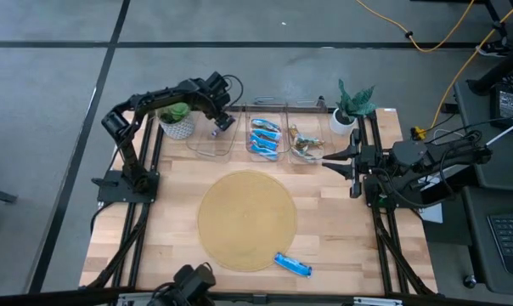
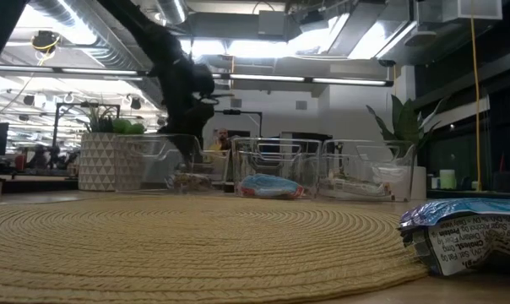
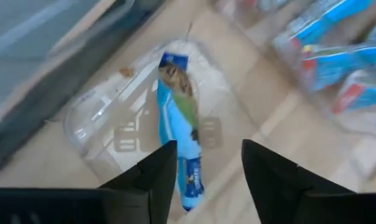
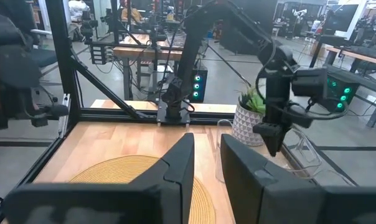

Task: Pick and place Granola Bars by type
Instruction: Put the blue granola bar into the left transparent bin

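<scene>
1. A blue-wrapped bar (image 3: 178, 137) lies in the left clear bin (image 1: 211, 140), directly under the left tool (image 3: 203, 162); its fingers stand apart on either side of the bar without touching it, so it looks released.
2. The middle bin (image 1: 266, 138) holds several blue bars (image 1: 264, 136), and the right bin (image 1: 306, 144) holds green-brown bars (image 1: 303, 143).
3. One blue bar (image 1: 292, 265) lies on the desk (image 1: 350, 229) at the near edge of the round woven mat (image 1: 246, 219); by my judgement it is the last one to sort.
4. The left arm reaches over the left bin beside a potted plant (image 1: 177, 119), wrist angled down.
5. The right tool (image 1: 329, 159) waits near the right bin, fingers narrowly parted and holding nothing.
</scene>
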